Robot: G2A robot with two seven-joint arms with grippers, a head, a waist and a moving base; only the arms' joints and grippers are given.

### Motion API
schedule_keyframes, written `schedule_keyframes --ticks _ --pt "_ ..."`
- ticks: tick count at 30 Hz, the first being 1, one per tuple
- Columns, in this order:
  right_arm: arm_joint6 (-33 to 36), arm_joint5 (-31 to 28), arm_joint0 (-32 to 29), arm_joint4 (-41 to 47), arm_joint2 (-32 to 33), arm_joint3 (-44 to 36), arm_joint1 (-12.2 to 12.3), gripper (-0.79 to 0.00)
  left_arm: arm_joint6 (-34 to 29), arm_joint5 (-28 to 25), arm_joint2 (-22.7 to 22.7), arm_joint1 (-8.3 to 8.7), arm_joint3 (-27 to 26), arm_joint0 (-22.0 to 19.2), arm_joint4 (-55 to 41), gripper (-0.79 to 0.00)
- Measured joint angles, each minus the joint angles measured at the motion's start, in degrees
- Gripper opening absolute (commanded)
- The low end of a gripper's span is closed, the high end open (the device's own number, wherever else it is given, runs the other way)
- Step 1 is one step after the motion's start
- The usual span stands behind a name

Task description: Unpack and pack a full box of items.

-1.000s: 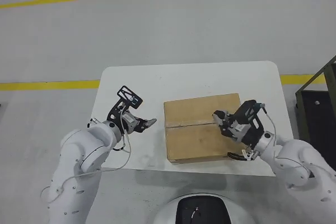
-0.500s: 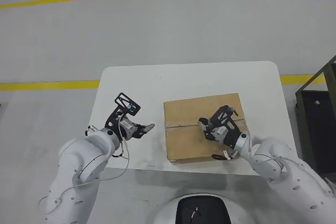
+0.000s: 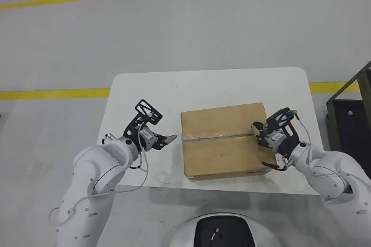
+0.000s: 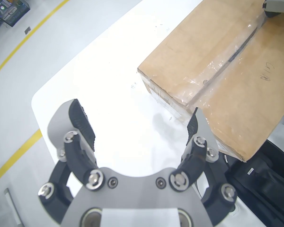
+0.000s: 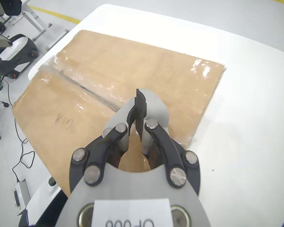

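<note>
right gripper [image 5: 138, 100]: ribbed black pads pressed together, empty, tip over the clear-taped centre seam [image 5: 90, 88] near the right end of the flat brown cardboard box [image 3: 219, 148]; contact unclear | left gripper [image 4: 135, 109]: fingers spread, just beside the box's left side | box shut, on rounded white table [image 3: 235, 83]

You have bright, even light from overhead. It washes the white table [image 3: 235, 83] out to near pure white in the left wrist view. The clear tape [image 5: 90, 88] on the box [image 3: 222, 154] throws small glints of glare. Shadows are soft and pale beside the box. At the wrist views' edges straight lines bow, like the yellow floor line [image 4: 16, 158].
</note>
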Motion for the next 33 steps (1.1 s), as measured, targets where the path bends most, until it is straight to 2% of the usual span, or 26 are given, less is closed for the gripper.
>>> schedule_keyframes --ticks 4,18,24,29,33 --pt "2.0 -0.7 -1.3 -2.0 1.3 0.3 0.3 -0.785 0.4 0.2 0.6 -0.03 0.9 -0.6 0.0 0.000" --pt "-1.3 0.4 -3.1 0.7 5.5 -2.2 0.6 -0.785 0.6 0.1 0.8 0.18 2.1 -1.9 0.5 0.000" --pt "-2.3 -1.7 1.5 3.7 0.3 -5.1 -0.1 -0.785 -0.6 1.4 -1.5 0.64 0.6 -1.4 2.9 0.000" --pt "-2.7 -2.2 7.3 3.1 -6.8 -3.2 -1.0 -0.785 -1.5 3.1 -4.3 1.09 -0.6 0.3 4.5 0.000" --pt "-1.9 -1.2 8.1 1.8 -6.1 -2.4 -0.9 -0.785 -1.4 3.9 -5.7 1.31 -1.1 1.9 4.4 0.000"
